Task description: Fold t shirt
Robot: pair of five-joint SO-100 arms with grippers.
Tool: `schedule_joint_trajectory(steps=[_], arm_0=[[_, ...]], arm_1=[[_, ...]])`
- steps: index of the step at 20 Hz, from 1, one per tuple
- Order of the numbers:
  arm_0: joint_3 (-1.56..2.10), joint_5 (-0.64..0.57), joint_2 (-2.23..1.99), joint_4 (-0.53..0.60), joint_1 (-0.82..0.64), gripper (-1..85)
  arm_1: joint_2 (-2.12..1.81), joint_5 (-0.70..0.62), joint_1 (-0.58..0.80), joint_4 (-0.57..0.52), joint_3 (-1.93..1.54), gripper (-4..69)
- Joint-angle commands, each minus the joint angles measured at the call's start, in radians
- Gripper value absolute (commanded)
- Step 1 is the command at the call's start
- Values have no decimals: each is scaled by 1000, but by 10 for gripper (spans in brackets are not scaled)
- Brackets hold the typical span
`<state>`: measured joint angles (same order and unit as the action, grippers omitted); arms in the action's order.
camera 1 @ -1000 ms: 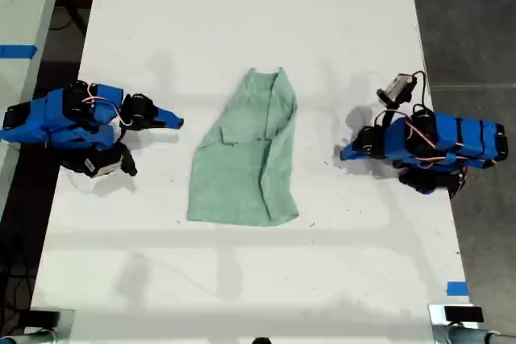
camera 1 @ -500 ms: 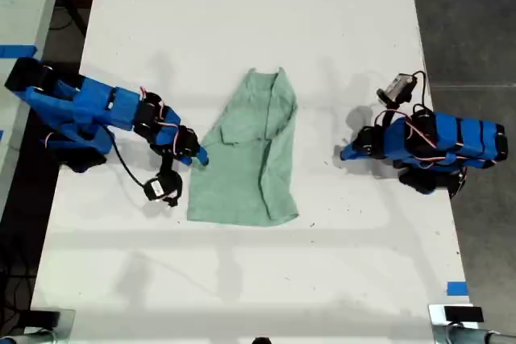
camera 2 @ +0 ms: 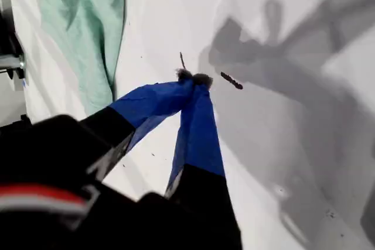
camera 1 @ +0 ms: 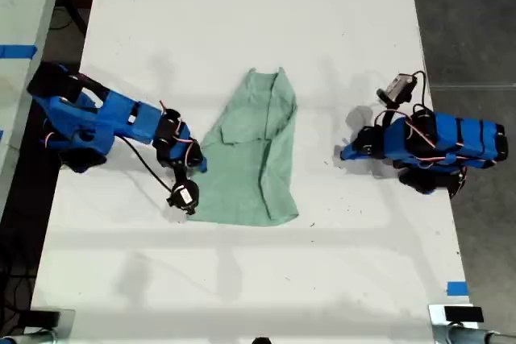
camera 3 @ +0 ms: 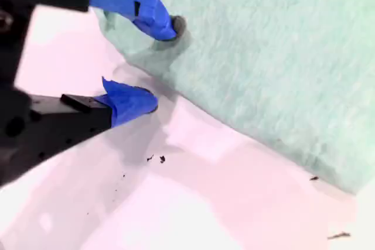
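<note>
Spread at the exterior view's left, my second gripper (camera 3: 157, 65) straddles the t shirt (camera 1: 250, 155) edge, one fingertip (camera 3: 176, 26) on cloth. Its long axis runs far-to-near mid-table. My first gripper (camera 2: 194, 78), fingers pressed together, sits right, farther off.
</note>
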<state>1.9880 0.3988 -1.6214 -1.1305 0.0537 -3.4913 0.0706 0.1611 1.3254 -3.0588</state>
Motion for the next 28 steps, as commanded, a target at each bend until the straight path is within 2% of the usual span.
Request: schedule_joint_trajectory(steps=[1,2,4,7,11,13,15,17,20,23,26,27,28], arm_0=[[-58,29,71,54,14,131],[-69,11,91,63,12,-1],[-100,12,55,28,14,-1],[-293,-15,5,-186,12,-1],[-575,-51,75,-380,3,-1],[-712,-100,187,-399,-29,-1],[-894,-150,324,-403,-52,-1],[-1031,-204,430,-382,-78,37],[-1037,-281,454,-245,-107,102],[-1039,-359,443,-106,-109,127],[-1039,-379,442,-69,-118,152],[-1039,-414,434,-63,-120,127],[-1037,-456,422,-61,-115,-1]], arm_1=[[-12,-6,-3,12,-32,-20],[-12,-6,-3,12,-32,-20],[-12,-6,-3,12,-32,-20],[-12,-6,-3,12,-32,-20],[-12,-6,-2,12,-32,-20],[-12,-6,-3,12,-32,-20],[-12,-6,-3,12,-32,-20],[-12,-6,-3,12,-32,-20],[-12,-6,-3,12,-31,-20],[-12,-8,-3,11,-31,-20],[-12,-9,-3,11,-31,-20],[-12,-9,-3,11,-31,-20],[-12,-9,-3,11,-31,-20]])
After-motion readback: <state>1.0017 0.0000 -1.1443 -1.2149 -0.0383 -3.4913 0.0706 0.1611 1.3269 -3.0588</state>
